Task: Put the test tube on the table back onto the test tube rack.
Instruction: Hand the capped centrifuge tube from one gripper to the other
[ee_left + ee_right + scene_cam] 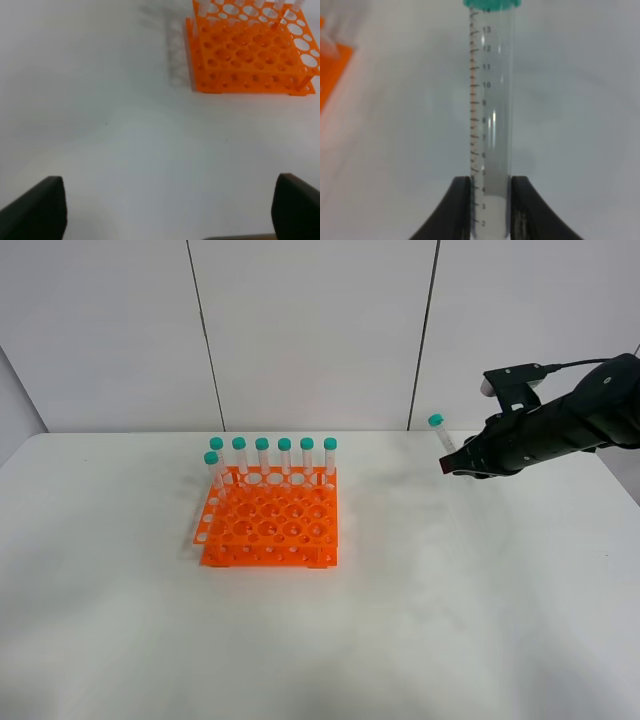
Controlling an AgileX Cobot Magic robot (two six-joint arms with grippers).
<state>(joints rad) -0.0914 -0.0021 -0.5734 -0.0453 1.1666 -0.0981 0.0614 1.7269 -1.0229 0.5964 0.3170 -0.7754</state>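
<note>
Behind, pale wall panels (310, 330); below, a broad white desk (450, 640). Left of centre on it, the orange test tube rack (270, 525), carrying seven green-capped tubes (284, 455) upright: six along the far row, one just in front at the left end. To the right, well apart from the rack and raised above the desk, the right end effector (458, 462). Grips the test tube (441, 437) near its lower end, cap uppermost, leaning slightly toward the rack. In the right wrist view, black fingers (455, 210) pressed against both sides of the clear tube, graduation marks facing the camera. Left end effector (165, 210) spread wide over bare desk, gripping nothing, the rack ahead of it in the left wrist view.
</note>
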